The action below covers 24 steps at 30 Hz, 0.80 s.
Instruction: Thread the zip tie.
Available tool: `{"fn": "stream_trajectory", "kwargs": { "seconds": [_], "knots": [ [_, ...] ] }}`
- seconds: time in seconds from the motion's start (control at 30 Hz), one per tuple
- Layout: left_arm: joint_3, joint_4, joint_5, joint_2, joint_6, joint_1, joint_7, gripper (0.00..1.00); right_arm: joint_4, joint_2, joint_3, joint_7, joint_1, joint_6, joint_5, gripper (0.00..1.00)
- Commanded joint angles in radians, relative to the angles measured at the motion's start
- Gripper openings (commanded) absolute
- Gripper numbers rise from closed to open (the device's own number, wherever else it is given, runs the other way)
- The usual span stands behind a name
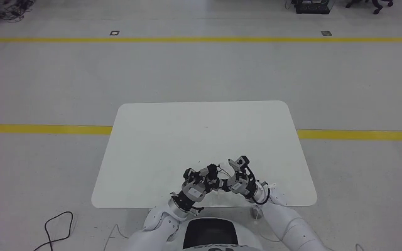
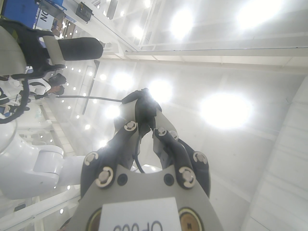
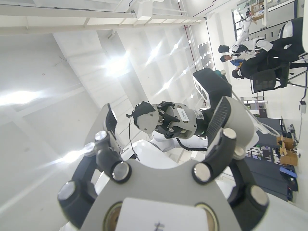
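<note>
A white desk [image 1: 207, 132] with rounded corners stands on a pale floor marked with yellow lines. Both arms are raised over the near edge of the desk, with the two hands close together but not touching.

The left hand [image 2: 142, 102] is closed on a thin black zip tie [image 2: 91, 98]. Its fingertips [image 2: 131, 126] are pressed together around a dark bunched part of the tie. In the left wrist view, a straight length of the tie sticks out sideways from the fingertips into open air, towards the other arm. A second thin black strand runs back between the fingers towards the palm.

The right hand [image 3: 166, 108] is wide open and holds nothing. Its two ribbed fingers [image 3: 111, 121] are spread far apart, one on either side of the left hand as seen from the right wrist. In that view the left hand sits a little farther off, roughly between the open fingers. From it the zip tie hangs as a thin dark line, curving down towards the base of the right hand. Whether the strand touches the right hand cannot be told.

In the top view the tie shows as a thin dark line between the two hands.
</note>
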Motion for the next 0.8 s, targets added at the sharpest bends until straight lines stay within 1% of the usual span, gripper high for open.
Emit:
{"fn": "stream_trajectory", "kwargs": {
  "seconds": [0.0,0.1,0.13,0.17,0.27,0.37,0.47,0.53,0.57,0.77],
  "knots": [
    [0.000,-0.003,0.018,0.000,0.005,-0.006,0.025,0.00,-0.032,0.007,0.019,-0.027,-0.003,-0.013,-0.065,1.00],
    [-0.006,-0.013,0.040,0.003,0.008,-0.005,0.049,0.00,-0.130,0.017,0.080,-0.063,-0.037,-0.013,-0.199,1.00],
    [-0.009,-0.017,0.053,0.005,0.009,-0.004,0.057,0.00,-0.178,0.020,0.107,-0.083,-0.056,-0.013,-0.262,1.00],
    [-0.011,-0.020,0.061,0.006,0.010,-0.003,0.062,0.00,-0.214,0.021,0.124,-0.096,-0.073,-0.013,-0.303,1.00],
    [-0.020,-0.030,0.098,0.011,0.011,0.002,0.083,0.00,-0.320,0.019,0.175,-0.128,-0.126,-0.013,-0.412,1.00],
    [-0.036,-0.042,0.147,0.017,0.005,0.009,0.106,0.00,-0.402,0.014,0.215,-0.146,-0.162,-0.013,-0.509,1.00],
    [-0.055,-0.053,0.219,0.025,-0.005,0.017,0.138,0.00,-0.454,0.007,0.241,-0.160,-0.185,-0.013,-0.582,1.00],
    [-0.068,-0.070,0.234,0.029,-0.007,0.028,0.152,0.00,-0.481,0.002,0.257,-0.167,-0.198,-0.013,-0.620,1.00],
    [-0.079,-0.074,0.258,0.033,-0.007,0.032,0.159,0.00,-0.494,-0.002,0.266,-0.171,-0.204,-0.013,-0.640,1.00],
    [-0.121,-0.104,0.317,0.045,-0.007,0.061,0.183,0.00,-0.530,-0.016,0.302,-0.180,-0.222,-0.013,-0.702,1.00]
  ]
}}
